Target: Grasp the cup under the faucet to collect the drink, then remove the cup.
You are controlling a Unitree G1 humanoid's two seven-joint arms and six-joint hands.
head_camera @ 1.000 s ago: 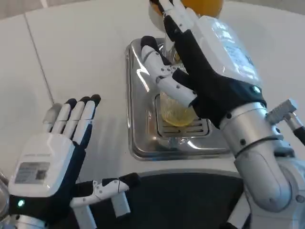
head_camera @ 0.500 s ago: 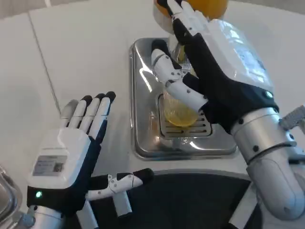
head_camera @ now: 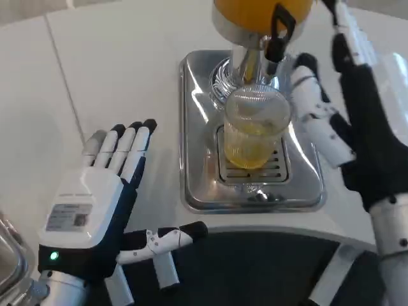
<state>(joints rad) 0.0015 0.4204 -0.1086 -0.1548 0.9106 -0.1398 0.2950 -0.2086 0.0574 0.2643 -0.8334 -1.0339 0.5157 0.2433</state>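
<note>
The right hand (head_camera: 357,127) stands upright just beside the cup (head_camera: 253,131), on its right, fingers spread apart and holding nothing; a narrow gap shows between its nearest fingers (head_camera: 315,118) and the cup's wall. The cup is clear and ribbed, holds yellow drink in its lower part, and stands upright on the slotted grate of the steel drip tray (head_camera: 197,140), directly beneath the faucet (head_camera: 278,35) of the orange dispenser (head_camera: 261,9).

The step in hand looks to be drawing the open right hand away from the cup. To do it well, the right hand should move out sideways, clear of the cup, and stay open so the cup stays upright and does not slide on the grate.

The left hand (head_camera: 95,204) rests open, fingers straight and together, thumb out to the side, over the white tabletop (head_camera: 115,70), well apart from the tray.

Room is tight above: the faucet and dispenser base sit close over the rim, so the cup would need to come out toward the robot or to the right, kept level, clearing the tray's raised lip. Open tabletop lies to the left.
</note>
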